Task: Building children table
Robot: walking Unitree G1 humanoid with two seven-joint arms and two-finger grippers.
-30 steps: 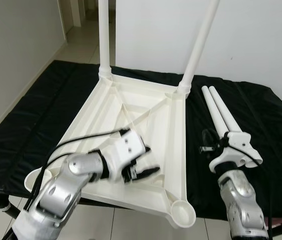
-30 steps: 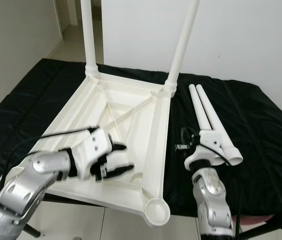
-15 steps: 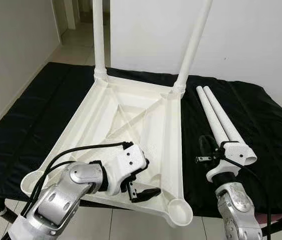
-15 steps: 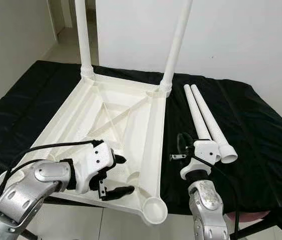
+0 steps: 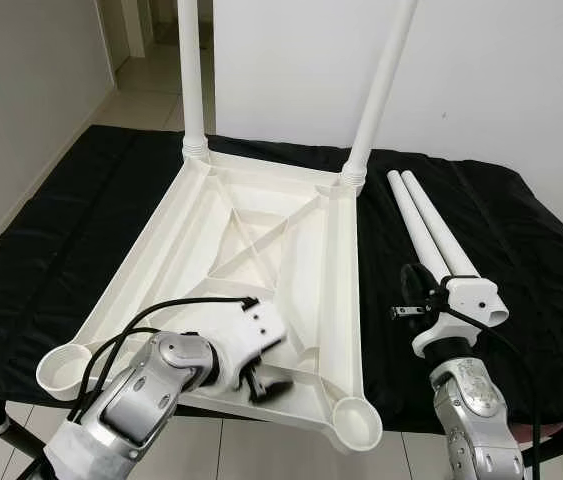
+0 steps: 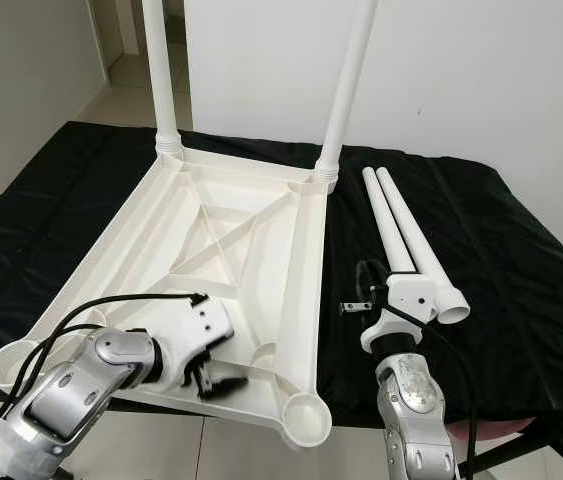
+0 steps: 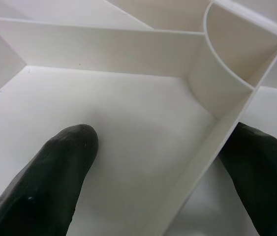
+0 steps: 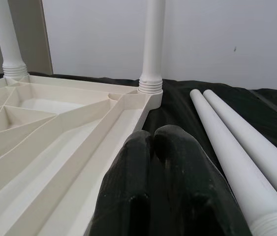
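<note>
Tabletop (image 5: 261,250), white plastic and turned underside up, lay on a black cloth (image 5: 521,250) with its ribbed bracing showing. Two legs (image 5: 374,95) stood upright in the two corner sockets farthest from the robot's grippers, while the two near corner sockets (image 5: 357,423) sat bare.

Down at the near edge of the tabletop was the left gripper (image 7: 163,172), its fingers (image 7: 54,172) spread apart and straddling one thin rib of the underside (one finger lay inside a shallow compartment, the other outside that rib, just short of a curved socket wall). Whether the fingers pressed on the rib could not be told; they looked loose around it.

To the right of the tabletop, off its edge and above the cloth, was the right gripper (image 8: 153,162), fingers closed together with nothing between them. Just beyond and to the right of it lay two loose legs (image 5: 431,235), side by side and touching along their length, their flared ends pointing toward the robot. From the right wrist view the nearer upright leg rose straight ahead of the closed fingertips, well apart from them.
</note>
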